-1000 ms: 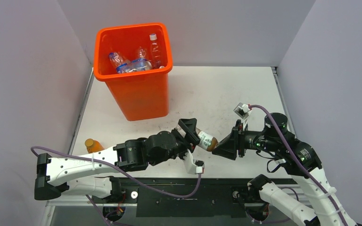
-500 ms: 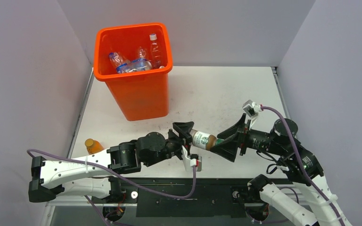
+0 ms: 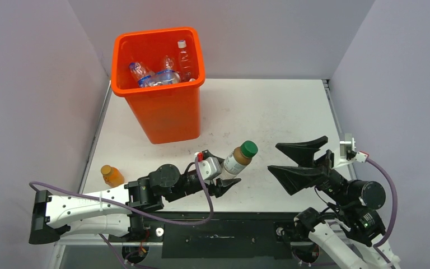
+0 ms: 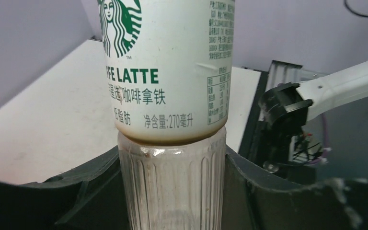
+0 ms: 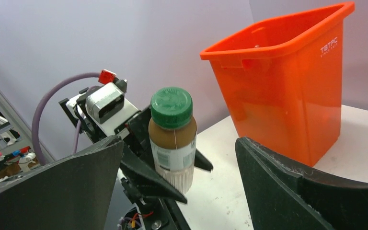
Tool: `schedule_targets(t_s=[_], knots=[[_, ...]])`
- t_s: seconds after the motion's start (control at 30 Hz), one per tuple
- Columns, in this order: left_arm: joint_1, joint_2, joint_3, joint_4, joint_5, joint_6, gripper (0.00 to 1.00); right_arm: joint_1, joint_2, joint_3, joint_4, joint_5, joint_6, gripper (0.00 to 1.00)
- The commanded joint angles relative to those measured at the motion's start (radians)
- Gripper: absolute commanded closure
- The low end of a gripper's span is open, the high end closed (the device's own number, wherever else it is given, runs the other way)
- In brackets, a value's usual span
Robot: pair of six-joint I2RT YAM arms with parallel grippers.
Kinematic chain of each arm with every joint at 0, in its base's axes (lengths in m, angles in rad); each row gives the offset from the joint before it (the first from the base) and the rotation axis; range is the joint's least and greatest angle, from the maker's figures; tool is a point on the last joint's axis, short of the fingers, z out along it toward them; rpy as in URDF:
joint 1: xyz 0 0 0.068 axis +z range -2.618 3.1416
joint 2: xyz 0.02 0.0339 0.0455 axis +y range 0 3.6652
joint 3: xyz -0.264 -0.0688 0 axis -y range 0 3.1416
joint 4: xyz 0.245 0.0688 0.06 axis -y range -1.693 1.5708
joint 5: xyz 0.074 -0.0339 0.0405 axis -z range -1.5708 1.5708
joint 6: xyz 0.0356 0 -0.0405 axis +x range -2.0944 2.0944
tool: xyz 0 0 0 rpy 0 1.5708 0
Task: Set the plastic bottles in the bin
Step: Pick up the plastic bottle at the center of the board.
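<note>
The white table (image 3: 269, 112) bears the orange bin (image 3: 165, 115) far-left and a squat orange bottle (image 3: 111, 175) near-left.

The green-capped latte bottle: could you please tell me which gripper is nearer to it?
Left. The left gripper is shut on the base of the latte bottle; the right gripper stands open to its right, apart.

Orange bin (image 3: 168, 117), green-capped brown bottle (image 3: 235, 161) with white label, small orange bottle (image 3: 111, 176)

A: What's around the edges?
B: Plain lilac-grey walls (image 3: 257, 33) across the top, left and right of the frame.
A: And below?
B: A scuffed white table (image 3: 269, 106), evenly lit, with a black rail (image 3: 224, 230) along the bottom.
</note>
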Motion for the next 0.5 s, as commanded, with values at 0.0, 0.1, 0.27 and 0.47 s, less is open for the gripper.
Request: schedule_targets(t_s=[0.0, 0.1, 0.27, 0.47], knots=[[-0.002, 0.010, -0.026, 0.195, 0.063, -0.252, 0.74, -0.014, 0.077, -0.021, 0.188, -0.034, 0.053, 0.10], [-0.002, 0.038, -0.003, 0.172, 0.063, -0.271, 0.76, -0.020, 0.131, -0.021, 0.275, -0.073, 0.092, 0.10], [-0.002, 0.051, 0.008, 0.169, 0.055, -0.278, 0.78, -0.020, 0.249, -0.008, 0.326, -0.125, 0.118, 0.09], [-0.002, 0.035, -0.003, 0.178, 0.023, -0.285, 0.78, -0.001, 0.327, 0.009, 0.318, -0.177, 0.105, 0.05]])
